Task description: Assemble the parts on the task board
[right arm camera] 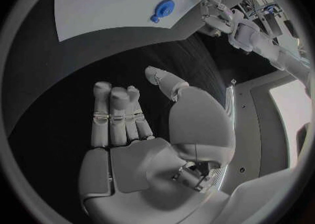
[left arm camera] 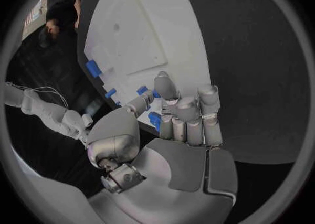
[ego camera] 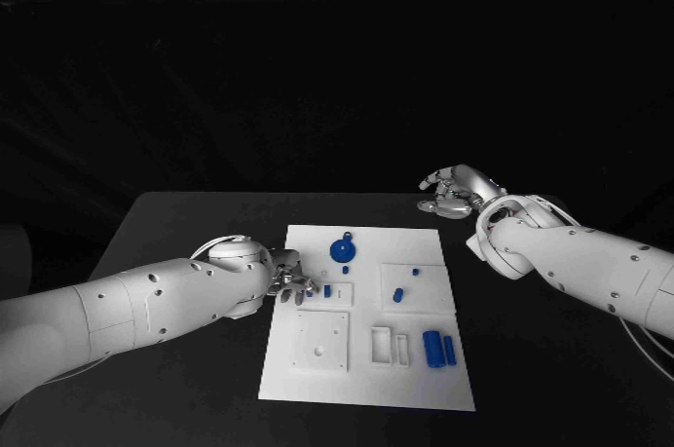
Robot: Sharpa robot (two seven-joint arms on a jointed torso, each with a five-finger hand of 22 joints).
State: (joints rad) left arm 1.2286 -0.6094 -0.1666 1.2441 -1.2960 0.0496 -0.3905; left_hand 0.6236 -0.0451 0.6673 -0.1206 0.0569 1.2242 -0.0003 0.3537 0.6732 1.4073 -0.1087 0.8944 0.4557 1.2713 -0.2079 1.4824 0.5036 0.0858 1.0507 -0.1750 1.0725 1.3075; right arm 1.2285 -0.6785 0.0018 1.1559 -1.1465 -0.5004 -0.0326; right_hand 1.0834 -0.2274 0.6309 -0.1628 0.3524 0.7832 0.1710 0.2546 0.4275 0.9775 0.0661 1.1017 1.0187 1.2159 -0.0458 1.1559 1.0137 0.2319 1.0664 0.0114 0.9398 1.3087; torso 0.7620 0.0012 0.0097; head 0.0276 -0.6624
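Parts [ego camera: 441, 350] lie scattered on your task board [ego camera: 422, 389] mid-table [ego camera: 183, 223]. Your left robot hand [ego camera: 291, 278] rests at the board's left edge, fingertips close to a small blue part [left arm camera: 155, 120]. Your right robot hand [ego camera: 452, 194] hovers beyond the far corner, fingers close together, holding nothing.

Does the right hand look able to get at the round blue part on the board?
Probably yes. The right hand holds nothing and sits off the task board's far corner, with only bare table between it and the round blue part.

No writing, label, brand, number or sign can be read anywhere, neither on the white task board [ego camera: 368, 316] nor on its blue parts [ego camera: 439, 349].
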